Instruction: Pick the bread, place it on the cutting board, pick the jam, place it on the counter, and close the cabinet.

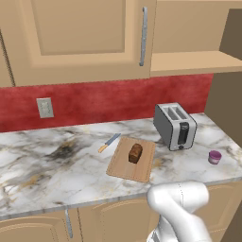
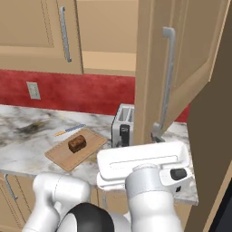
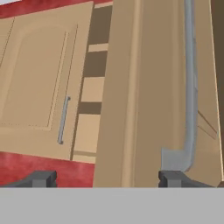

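Cabinet (image 2: 181, 68) door open above surface (image 1: 42, 160), right of toaster. Hand (image 3: 105, 177) spread wide, empty, fingers beside door handle (image 3: 189, 87). Door stiff, hinged, probably light: push flat panel near handle.

Cabinet (image 2: 181, 68) matt tan wood, brushed-metal handle (image 2: 166, 77); counter (image 1: 56, 160) glossy veined marble; cutting board (image 1: 124, 166) pale wood
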Robot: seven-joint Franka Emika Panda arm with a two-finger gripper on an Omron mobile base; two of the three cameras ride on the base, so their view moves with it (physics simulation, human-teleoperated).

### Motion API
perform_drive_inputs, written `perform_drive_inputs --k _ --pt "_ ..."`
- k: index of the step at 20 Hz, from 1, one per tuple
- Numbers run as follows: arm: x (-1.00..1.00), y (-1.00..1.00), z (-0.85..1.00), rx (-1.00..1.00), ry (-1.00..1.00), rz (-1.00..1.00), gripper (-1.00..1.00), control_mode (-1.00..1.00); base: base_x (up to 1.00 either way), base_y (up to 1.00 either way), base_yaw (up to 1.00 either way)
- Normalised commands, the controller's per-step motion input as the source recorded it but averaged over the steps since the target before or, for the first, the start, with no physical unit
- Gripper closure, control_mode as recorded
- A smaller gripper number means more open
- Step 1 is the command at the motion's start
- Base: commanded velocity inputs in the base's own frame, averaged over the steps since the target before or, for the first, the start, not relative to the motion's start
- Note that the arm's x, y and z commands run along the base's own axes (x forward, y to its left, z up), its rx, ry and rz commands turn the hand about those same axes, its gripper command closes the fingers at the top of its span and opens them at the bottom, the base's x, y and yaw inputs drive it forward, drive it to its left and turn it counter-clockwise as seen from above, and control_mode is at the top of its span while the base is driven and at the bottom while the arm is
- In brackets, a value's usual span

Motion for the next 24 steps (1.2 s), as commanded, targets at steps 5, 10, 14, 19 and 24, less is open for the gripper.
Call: perform_drive_inputs --k 5,10,14,19,24 --pt "0.31 0.37 0.00 0.00 0.00 0.01 -1.00 -1.00 0.00 0.00 0.00" --pt "0.30 0.32 0.00 0.00 0.00 0.03 -1.00 -1.00 0.00 0.00 0.00" --pt "0.24 0.26 0.00 0.00 0.00 0.04 -1.00 -1.00 0.00 0.00 0.00" --pt "0.29 0.23 0.00 0.00 0.00 0.05 -1.00 -1.00 0.00 0.00 0.00" --pt "0.31 0.23 0.00 0.00 0.00 0.06 -1.00 -1.00 0.00 0.00 0.00"
